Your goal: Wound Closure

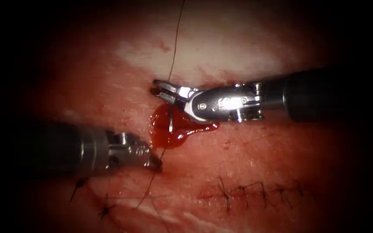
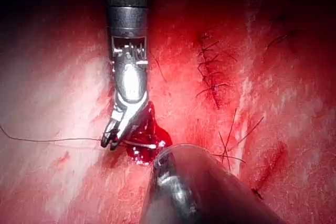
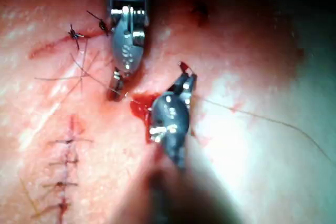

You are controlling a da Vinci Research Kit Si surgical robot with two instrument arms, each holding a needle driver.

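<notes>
A pool of red fluid (image 1: 171, 127) lies on the tissue (image 1: 247, 146) where the cut is. A short bright sliver of the needle (image 1: 170, 124) shows in the pool, the rest sunk in fluid and tissue; it also gleams as a pale needle (image 2: 143, 144) under the right tool. The dark thread (image 1: 177, 39) comes down from the far side to the right tool (image 1: 159, 89), whose jaws are parted just above the pool. It runs on across the pool to the left tool (image 1: 155, 165), shut on it at the pool's lower left.
A row of dark stitches (image 1: 255, 190) closes an older cut at the lower right. Knots with cut thread ends (image 1: 105, 209) sit at the lower left, below the left tool's shaft (image 1: 65, 149). Pale fatty tissue (image 1: 221, 51) lies behind the right tool.
</notes>
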